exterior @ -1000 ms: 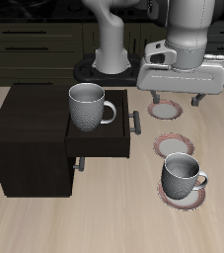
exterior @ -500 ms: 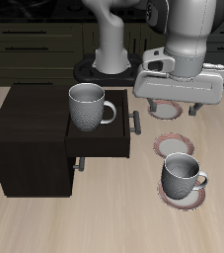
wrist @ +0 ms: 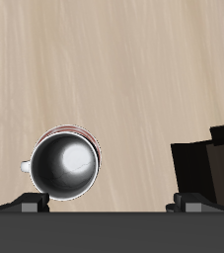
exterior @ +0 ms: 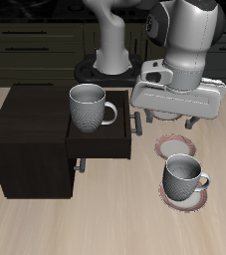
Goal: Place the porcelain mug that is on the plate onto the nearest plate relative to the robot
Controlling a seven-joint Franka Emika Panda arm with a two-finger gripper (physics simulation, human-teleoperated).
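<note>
From the exterior view, the gripper (exterior: 178, 120) had come forward and lower over the last second, leaving the space above the farthest plate and closing toward the front of the surface (exterior: 45, 224). That put it nearer the porcelain mug (exterior: 183, 177), which sat upright on the plate (exterior: 169, 200) closest to the front edge, handle pointing sideways and away from the cabinet. I judged this as the approach leg of the task: the mug had not been touched, and nothing had been lifted. The gripper hung above the middle plate (exterior: 175, 148), which lay bare between the mug's plate and the far plate (exterior: 166, 112), the one nearest the robot and so the likely target, now partly hidden behind the gripper body. The arm leaned forward from its base, wrist pointing straight down. The jaws stood apart and held nothing. A larger look-alike mug (exterior: 88, 108) stood in the dark cabinet's pulled-out drawer (exterior: 105, 149), well apart from the gripper.

In the wrist view, the porcelain mug (wrist: 67, 164) showed from straight above, dark inside with a bright glint, a sliver of reddish plate rim (wrist: 72, 127) peeking past it. It lay close to one fingertip (wrist: 33, 204) rather than centred between the two, so more travel seemed needed before descending. The cabinet corner (wrist: 207, 158) showed beside the other.
</note>
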